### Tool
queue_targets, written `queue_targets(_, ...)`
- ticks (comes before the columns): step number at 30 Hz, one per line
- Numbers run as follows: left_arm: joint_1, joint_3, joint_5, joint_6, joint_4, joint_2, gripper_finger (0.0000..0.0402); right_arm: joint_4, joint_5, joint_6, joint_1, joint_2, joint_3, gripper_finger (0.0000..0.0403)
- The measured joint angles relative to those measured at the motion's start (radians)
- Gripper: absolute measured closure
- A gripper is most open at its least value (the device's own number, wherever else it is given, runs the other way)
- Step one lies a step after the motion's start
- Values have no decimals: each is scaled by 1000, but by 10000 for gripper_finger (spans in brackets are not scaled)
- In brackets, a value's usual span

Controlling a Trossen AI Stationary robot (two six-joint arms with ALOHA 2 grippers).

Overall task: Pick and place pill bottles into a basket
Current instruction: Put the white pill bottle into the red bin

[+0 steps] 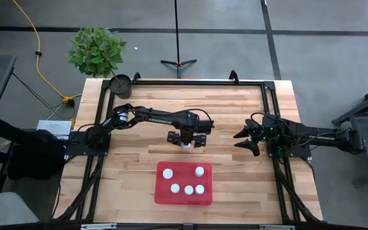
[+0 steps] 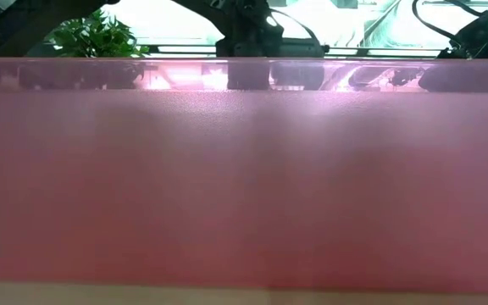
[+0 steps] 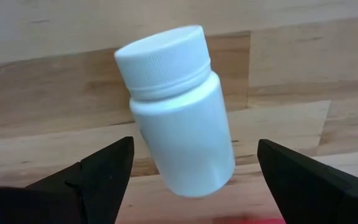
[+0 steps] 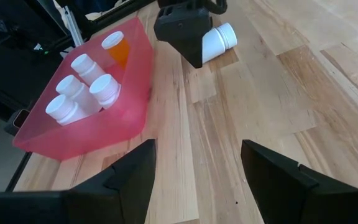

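Note:
A white pill bottle (image 3: 182, 124) lies on its side on the wooden table, just beyond the far edge of the red basket (image 1: 161, 191). My left gripper (image 1: 186, 138) points straight down over it. Its open fingers (image 3: 107, 171) stand on either side of the bottle's body, with a gap on each side. Several white-capped bottles (image 4: 79, 87) stand in the basket, one with an amber body (image 4: 119, 53). My right gripper (image 1: 243, 139) waits open at the table's right side, holding nothing. In the low view the basket's wall (image 2: 244, 186) fills almost the whole picture.
A small dark round pot (image 1: 120, 84) and a potted plant (image 1: 98, 51) stand at the table's far left corner. A black frame rail (image 1: 197, 82) runs along the far edge. Bare wood lies between the basket and the right arm (image 1: 235, 179).

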Motion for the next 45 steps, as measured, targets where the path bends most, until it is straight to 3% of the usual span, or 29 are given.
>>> queue_targets(7, -5, -8, -1, 0, 10, 0, 40, 0, 0, 0, 0, 0, 0, 176)
queue_targets(14, -5, -64, 46, 0, 37, 0, 113, 0, 0, 0, 0, 0, 0, 176)
queue_targets(22, -4, -66, 17, 4, 64, 0, 185, 0, 0, 0, 0, 0, 0, 176)
queue_targets(30, -5, -66, -2, 114, 72, 0, 172, 0, 0, 0, 0, 0, 0, 176)
queue_targets(45, -5, -48, -76, 336, 117, -1, 186, -1, 0, 3, 0, 0, 0, 176)
